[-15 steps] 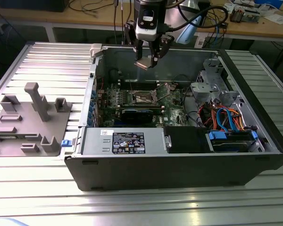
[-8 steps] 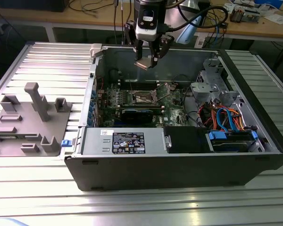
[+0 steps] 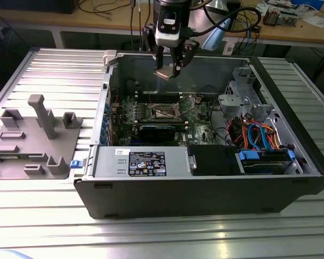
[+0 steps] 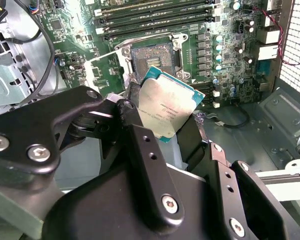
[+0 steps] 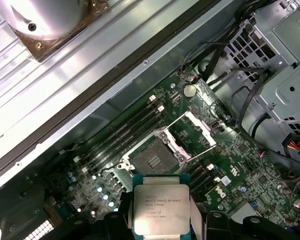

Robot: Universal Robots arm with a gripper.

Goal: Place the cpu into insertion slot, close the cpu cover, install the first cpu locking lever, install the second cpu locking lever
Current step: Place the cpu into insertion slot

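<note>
My gripper (image 3: pixel 170 66) hangs above the open computer case (image 3: pixel 205 194), near its back wall, shut on the cpu (image 3: pixel 163 74). The cpu (image 4: pixel 165 107) is a small square chip with a dull silver top, held by two opposite edges between dark fingers (image 4: pixel 127 112). In the first wrist view the cpu (image 5: pixel 160 207) hovers just short of the insertion slot (image 5: pixel 152 161), a dark square socket on the green board. The slot (image 4: pixel 152 56) (image 3: pixel 166 111) lies bare. The cpu cover (image 5: pixel 195 132), a silvery frame, is swung open beside it.
Long black memory slots (image 4: pixel 155 15) run beside the socket. A drive cage with blue and orange cables (image 3: pixel 259 140) fills the exterior view's right of the case. A labelled power supply (image 3: pixel 146 162) sits at its front. A grey fixture (image 3: pixel 35 135) stands on the table to the exterior view's left.
</note>
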